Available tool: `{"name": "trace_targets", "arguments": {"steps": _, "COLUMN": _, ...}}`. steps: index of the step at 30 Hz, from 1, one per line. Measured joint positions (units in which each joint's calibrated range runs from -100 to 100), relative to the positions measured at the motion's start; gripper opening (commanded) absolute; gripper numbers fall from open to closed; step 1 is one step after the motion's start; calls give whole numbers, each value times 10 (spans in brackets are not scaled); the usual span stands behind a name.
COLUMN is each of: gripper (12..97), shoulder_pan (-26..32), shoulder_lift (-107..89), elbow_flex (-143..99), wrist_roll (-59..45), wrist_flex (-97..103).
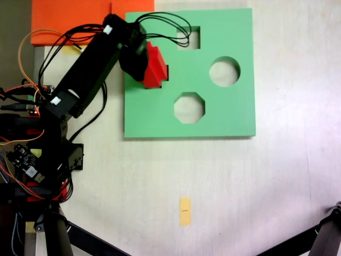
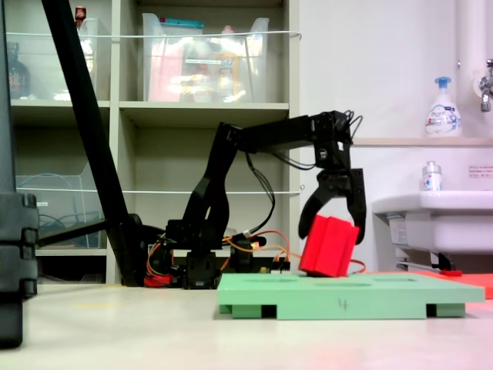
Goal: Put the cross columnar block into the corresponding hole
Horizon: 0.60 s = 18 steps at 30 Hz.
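Note:
In both fixed views my gripper (image 1: 146, 66) (image 2: 333, 231) is shut on the cross columnar block (image 1: 157, 68) (image 2: 330, 247), a bright red foam piece. The black fingers (image 2: 359, 220) straddle its upper part. The block hangs tilted over the left part of the square green foam board (image 1: 234, 114) (image 2: 347, 297), its lower edge at or just above the board's top face. The corresponding hole is hidden beneath the block and gripper. A square cutout (image 1: 188, 37), a round cutout (image 1: 224, 71) and an octagonal cutout (image 1: 189, 107) show to the right of the block in the view from above.
An orange sheet (image 1: 80, 18) lies at the top left, behind the arm. Circuit boards and loose wires (image 1: 24, 154) crowd the arm's base at the left. A small yellow tag (image 1: 185, 211) lies on the table in front of the board. A black stand pole (image 2: 85, 116) leans at the left.

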Motion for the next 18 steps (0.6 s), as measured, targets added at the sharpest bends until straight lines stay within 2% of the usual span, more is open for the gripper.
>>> {"name": "trace_targets", "arguments": {"steps": 9, "gripper": 428, "shoulder_pan": 1, "shoulder_lift": -12, "elbow_flex": -4, "wrist_roll": 5, "wrist_flex": 0}}
{"name": "trace_targets", "arguments": {"steps": 18, "gripper": 460, "shoulder_pan": -6, "shoulder_lift": -14, "elbow_flex": -21, "wrist_roll": -36, "wrist_flex": 17}}
